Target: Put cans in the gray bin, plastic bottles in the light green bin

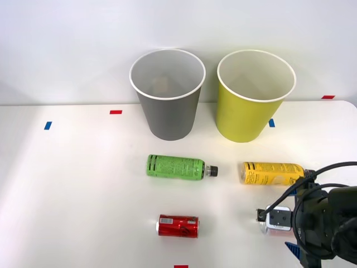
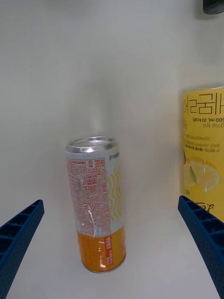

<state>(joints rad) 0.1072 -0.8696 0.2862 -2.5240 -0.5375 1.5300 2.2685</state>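
My right gripper (image 1: 285, 222) is open at the table's front right. A slim orange-and-white can (image 1: 276, 219) with a silver top sits between its fingers. In the right wrist view the can (image 2: 95, 205) lies midway in the gripper (image 2: 111, 203), with a gap to each blue finger (image 2: 18, 233). A red can (image 1: 178, 226) lies on its side at front centre. The green-label bottle (image 1: 175, 166) and the yellow-label bottle (image 1: 272, 173) lie mid-table, and the yellow bottle (image 2: 203, 145) is close beside one finger. The gray bin (image 1: 167, 111) and the light green bin (image 1: 251, 114) stand at the back.
Small red (image 1: 115, 111) and blue tape marks (image 1: 48, 125) dot the white table (image 1: 72, 184). The two bins stand side by side against a white wall. Black cables loop over my right arm (image 1: 326, 223).
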